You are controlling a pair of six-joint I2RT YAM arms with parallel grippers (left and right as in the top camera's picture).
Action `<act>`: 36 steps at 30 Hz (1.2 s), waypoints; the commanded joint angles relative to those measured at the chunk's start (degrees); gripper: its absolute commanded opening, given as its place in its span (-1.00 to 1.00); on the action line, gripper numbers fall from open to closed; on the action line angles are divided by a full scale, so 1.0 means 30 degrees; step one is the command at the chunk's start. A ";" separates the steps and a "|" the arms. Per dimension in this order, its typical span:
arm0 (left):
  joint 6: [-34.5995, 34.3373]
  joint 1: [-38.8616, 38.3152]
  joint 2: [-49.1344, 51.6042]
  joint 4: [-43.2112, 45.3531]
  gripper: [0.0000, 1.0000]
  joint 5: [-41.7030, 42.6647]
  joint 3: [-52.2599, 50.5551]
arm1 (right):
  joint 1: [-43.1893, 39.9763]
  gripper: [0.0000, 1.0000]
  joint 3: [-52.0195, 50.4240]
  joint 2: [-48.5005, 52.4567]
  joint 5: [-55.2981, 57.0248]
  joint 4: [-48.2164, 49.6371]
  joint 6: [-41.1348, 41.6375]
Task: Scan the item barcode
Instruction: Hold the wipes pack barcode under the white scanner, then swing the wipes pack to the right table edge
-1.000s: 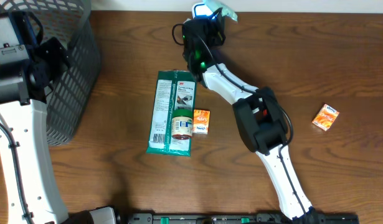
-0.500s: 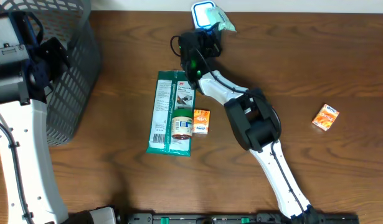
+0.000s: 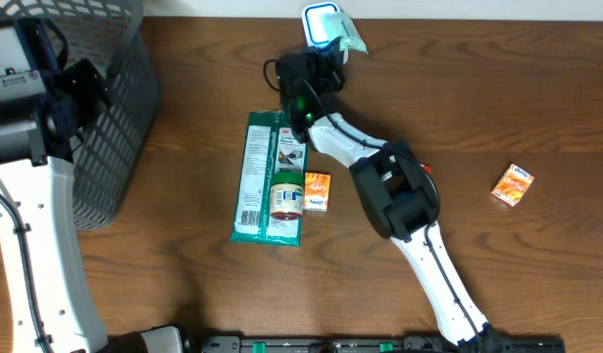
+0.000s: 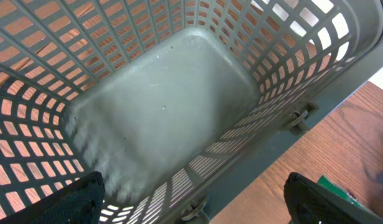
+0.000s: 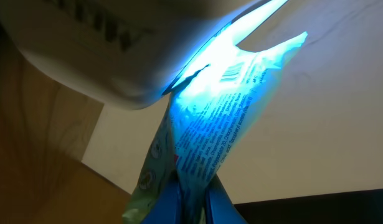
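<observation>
Pale-green packet (image 5: 223, 127), lit blue, sits pinched in the closed right gripper (image 5: 192, 194) at the bench's (image 3: 536, 98) far edge; the left gripper (image 4: 197, 202) gapes wide over the grey basket (image 4: 275, 74).

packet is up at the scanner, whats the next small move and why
Probably tilt the packet slightly so its barcode faces the scanner squarely. The right end effector is shut on the packet's lower edge, the packet is lit blue, and the barcode sits high, near the scanner's edge.

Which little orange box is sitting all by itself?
The right-hand orange box, with bare wood all around it. The other orange box sits beside the jar on the green packet.
</observation>
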 commanded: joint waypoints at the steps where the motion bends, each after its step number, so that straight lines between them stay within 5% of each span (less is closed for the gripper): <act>1: 0.0182 0.0102 -0.0022 -0.0015 0.86 -0.0240 0.0117 | 0.0874 -0.98 0.0284 0.0510 -0.0809 -0.0124 -0.1858; 16: 0.0182 0.0102 -0.0022 -0.0007 0.85 -0.0240 0.0117 | 0.0852 -0.99 0.0284 0.0357 -0.0474 0.0991 -0.1137; 28: 0.0182 0.0102 -0.0022 -0.0015 0.85 -0.0240 0.0117 | 0.0335 -0.98 0.0284 -0.4430 -0.0619 0.1501 0.4809; 32: 0.0182 0.0102 -0.0022 -0.0015 0.85 -0.0240 0.0117 | 0.0168 -0.98 0.0284 -0.7184 -0.0423 -0.1945 0.9216; 36: 0.0182 0.0102 -0.0022 -0.0007 0.85 -0.0240 0.0117 | 0.0051 -0.98 0.0284 -1.0411 -0.3075 -1.0958 1.6444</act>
